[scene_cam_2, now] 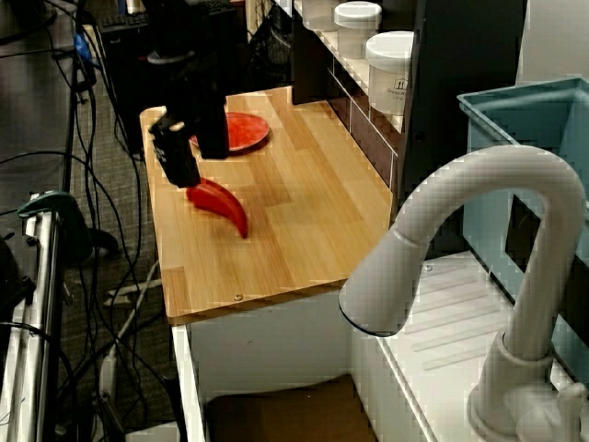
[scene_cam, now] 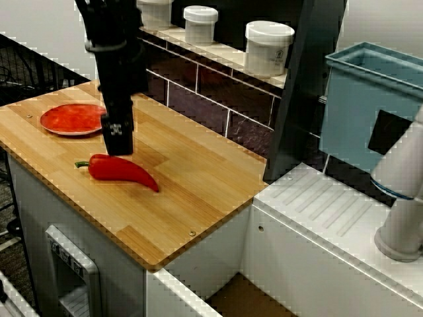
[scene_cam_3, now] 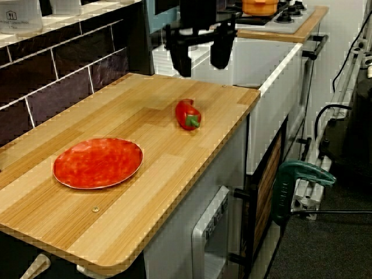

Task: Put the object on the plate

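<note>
The object, a long glossy red chili pepper (scene_cam: 123,171) with a green stem, lies on the wooden counter (scene_cam: 198,185) near its front edge. It also shows in the view past the faucet as the pepper (scene_cam_2: 222,205) and, end-on, in the view from the plate's end as the pepper (scene_cam_3: 187,113). My black gripper (scene_cam_3: 200,61) hangs just above it, open, with its fingers (scene_cam_3: 179,58) spread and nothing between them. Seen from the front, the gripper (scene_cam: 119,140) is over the middle of the pepper. The red-orange plate (scene_cam: 71,119), also the plate (scene_cam_3: 97,162), sits bare to the left.
White lidded jars (scene_cam: 268,47) stand on a tiled ledge behind the counter. A blue bin (scene_cam: 370,99) and a white faucet (scene_cam_2: 460,239) are to the right over a white drainboard (scene_cam: 330,218). The counter drops off in front of the pepper.
</note>
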Controlling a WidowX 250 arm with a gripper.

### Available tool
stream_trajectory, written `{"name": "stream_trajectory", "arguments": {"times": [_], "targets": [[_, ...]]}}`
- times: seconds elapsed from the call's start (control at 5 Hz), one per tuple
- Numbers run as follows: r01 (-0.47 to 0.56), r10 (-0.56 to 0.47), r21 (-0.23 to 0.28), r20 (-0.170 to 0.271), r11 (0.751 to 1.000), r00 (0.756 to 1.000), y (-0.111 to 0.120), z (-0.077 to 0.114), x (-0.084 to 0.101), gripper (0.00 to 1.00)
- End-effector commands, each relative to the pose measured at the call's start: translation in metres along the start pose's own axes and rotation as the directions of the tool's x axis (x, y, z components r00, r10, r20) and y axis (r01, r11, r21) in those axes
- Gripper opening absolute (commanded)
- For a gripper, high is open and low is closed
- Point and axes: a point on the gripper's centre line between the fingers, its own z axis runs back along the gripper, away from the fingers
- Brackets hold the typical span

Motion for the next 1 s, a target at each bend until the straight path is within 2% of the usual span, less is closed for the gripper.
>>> {"name": "stream_trajectory", "arguments": {"times": [0.0,0.4,0.8], "targets": [[0.001,-0.001,0.062,0.008,0.998,1.000,0.014,-0.020,-0.002,1.00],[0.028,-0.027,0.089,-0.005,0.996,1.000,0.016,-0.030,-0.005,1.00],[0.016,-0.014,0.090,-0.023,0.996,1.000,0.021,-0.037,-0.005,1.00]]}}
